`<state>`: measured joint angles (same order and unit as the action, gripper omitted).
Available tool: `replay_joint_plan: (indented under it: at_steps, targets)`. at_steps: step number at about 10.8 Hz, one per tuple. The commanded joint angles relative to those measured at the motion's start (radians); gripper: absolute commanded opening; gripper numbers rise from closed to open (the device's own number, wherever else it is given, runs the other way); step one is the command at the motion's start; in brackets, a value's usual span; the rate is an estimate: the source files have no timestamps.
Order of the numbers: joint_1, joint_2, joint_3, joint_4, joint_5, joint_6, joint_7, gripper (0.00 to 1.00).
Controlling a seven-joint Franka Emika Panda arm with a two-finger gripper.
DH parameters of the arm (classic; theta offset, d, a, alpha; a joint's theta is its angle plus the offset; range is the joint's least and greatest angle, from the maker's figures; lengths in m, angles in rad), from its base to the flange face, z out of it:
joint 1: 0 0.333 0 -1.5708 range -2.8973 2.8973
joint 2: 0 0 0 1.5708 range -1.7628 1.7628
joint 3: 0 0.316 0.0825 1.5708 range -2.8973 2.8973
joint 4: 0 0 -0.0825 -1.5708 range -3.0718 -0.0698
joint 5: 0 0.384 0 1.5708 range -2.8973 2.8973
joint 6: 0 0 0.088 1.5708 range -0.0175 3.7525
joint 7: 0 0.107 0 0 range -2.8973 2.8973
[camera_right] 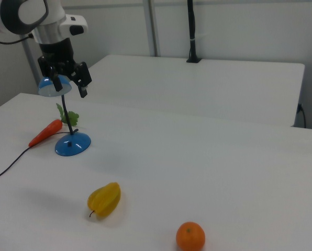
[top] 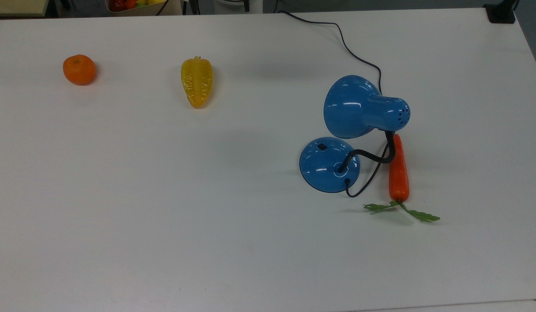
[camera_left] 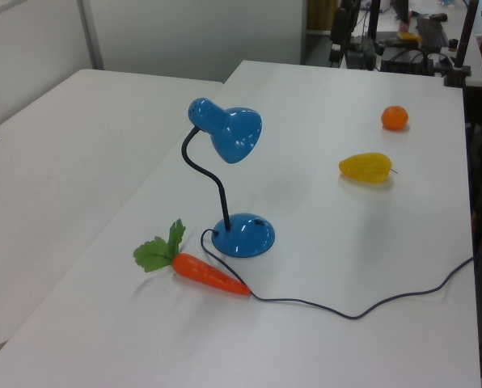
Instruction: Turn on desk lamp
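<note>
The white table (top: 164, 195) carries everything, with a second white table (camera_left: 55, 162) set beside it on the left view's left. The room behind is a plain pale wall with upright posts, and in the left view a cluttered bench of equipment stands at the far end.

The robot arm (camera_right: 25, 15) enters from the right view's upper left, and its gripper (camera_right: 66, 74) hangs high above the table with its two black fingers spread apart and holding nothing. In the right view it overlaps the lamp's shade; it does not touch the shade but only hangs in front of it.

The desk lamp (top: 363, 108) stands on the top view's right half of the table. Its blue shade (camera_left: 234, 136) tips downward on the bent black neck (camera_left: 207, 174), which arches up from the round base (top: 328, 164). The small black switch (top: 321, 147) sits on the base's dome on the side under the shade, so a press probably has to come down past the shade. No glow shows, so the lamp seems unlit. The cord (camera_left: 362, 305) trails off across the table, apparently toward a socket off the edge.

A toy carrot (top: 398, 171) lies just beside the base, under the neck. A yellow starfruit (top: 196, 82) and an orange (top: 79, 69) lie well apart toward the top view's left, likely as distractors.
</note>
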<state>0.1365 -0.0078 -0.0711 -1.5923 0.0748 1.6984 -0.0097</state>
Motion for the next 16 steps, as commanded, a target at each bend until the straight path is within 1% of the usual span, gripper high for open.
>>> replay_joint_plan:
  at_steps: [1,3,5,7,8,9,14,16]
  targets:
    - [0.009,-0.009,0.007,-0.017,0.003,-0.005,0.011,0.6]
    - [0.011,-0.011,0.013,-0.018,0.013,-0.006,0.011,0.42]
    - [0.009,-0.002,0.031,-0.02,0.013,-0.006,0.011,0.19]
    - [0.009,0.008,0.043,-0.02,0.013,-0.008,0.013,0.03]
    - [0.003,0.015,0.062,-0.02,0.013,-0.008,0.013,0.0]
    - [0.002,0.017,0.068,-0.02,0.013,-0.008,0.013,0.0]
    - [-0.001,0.015,0.068,-0.023,0.031,-0.01,0.014,0.0]
    - [0.003,0.014,0.07,-0.047,0.03,-0.006,0.013,0.0]
